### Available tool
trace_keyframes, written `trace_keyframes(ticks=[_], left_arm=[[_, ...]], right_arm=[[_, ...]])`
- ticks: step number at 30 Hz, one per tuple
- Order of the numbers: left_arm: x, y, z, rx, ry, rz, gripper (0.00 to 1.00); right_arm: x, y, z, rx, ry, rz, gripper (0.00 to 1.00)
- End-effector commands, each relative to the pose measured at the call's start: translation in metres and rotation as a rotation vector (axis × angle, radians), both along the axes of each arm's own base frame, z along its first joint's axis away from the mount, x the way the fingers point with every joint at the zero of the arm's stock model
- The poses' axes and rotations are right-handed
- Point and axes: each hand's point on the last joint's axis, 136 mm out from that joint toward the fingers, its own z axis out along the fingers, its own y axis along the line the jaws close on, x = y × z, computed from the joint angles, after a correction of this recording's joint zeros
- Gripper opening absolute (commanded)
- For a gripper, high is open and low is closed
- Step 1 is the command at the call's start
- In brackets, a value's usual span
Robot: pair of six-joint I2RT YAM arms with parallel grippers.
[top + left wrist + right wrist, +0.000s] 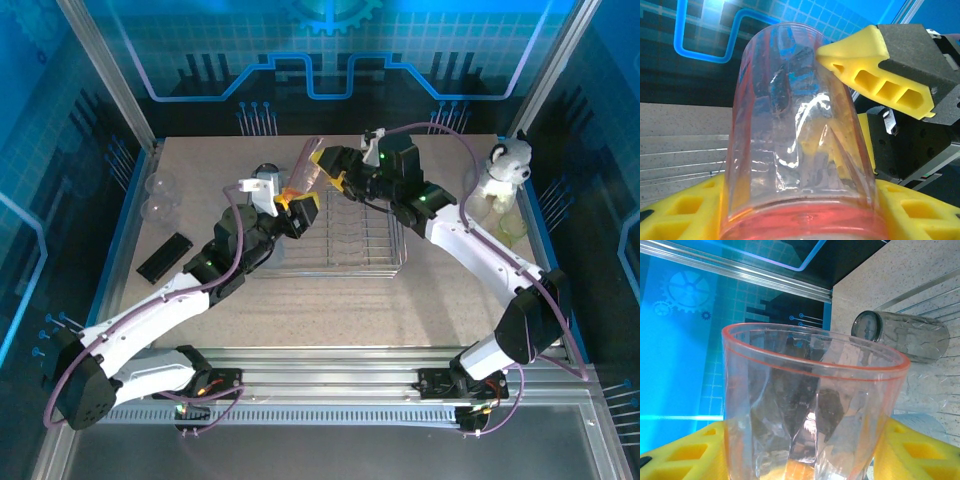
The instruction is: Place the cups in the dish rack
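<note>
**A:** What do we find at the left fingers (680,212)?

**B:** They are closed against both sides of the pink-red cup (795,125). One yellow pad sits on each flank.

**A:** And the right fingers (685,460)?

**B:** We see them clamped on the same cup, which stands between them with its rim pointing away from the wrist. From the left wrist, one of the right pads lies against the cup's upper side.

**A:** Where is the cup, then?

**B:** It is in the air, tilted, with its rim toward the far side. It hangs over the far left part of the dish rack (330,270), and the two arms meet there from either side.

**A:** What lies around it?

**B:** A smoky grey cup (900,335) lies on its side by the rack's far left corner. We cannot tell whether it is inside the wires or just beside them. Two clear cups (157,197) sit at the left edge of the desk (330,310), with a flat black bar (165,257) nearer than they are. On the right, well apart from the rack, a yellow-green cup (513,225) stands just beside the plush animal (505,168).
</note>
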Motion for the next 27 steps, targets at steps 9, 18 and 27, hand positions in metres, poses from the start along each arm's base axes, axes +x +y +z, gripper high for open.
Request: trace_keyframes(ticks=[9,18,27], left_arm=[[0.000,-0.003,0.034,-0.074,-0.086,-0.006,0.32],[-0.001,0.014,0.035,-0.078,-0.080,0.074,0.13],[0.001,0.032,0.028,-0.038,-0.014,0.171,0.05]], right_arm=[[-0.007,0.015,0.007,0.019,-0.038,0.075,0.52],[-0.014,0.011,-0.001,-0.102,-0.108,0.133,1.00],[-0.028,-0.011,-0.024,-0.141,-0.137,0.122,1.00]])
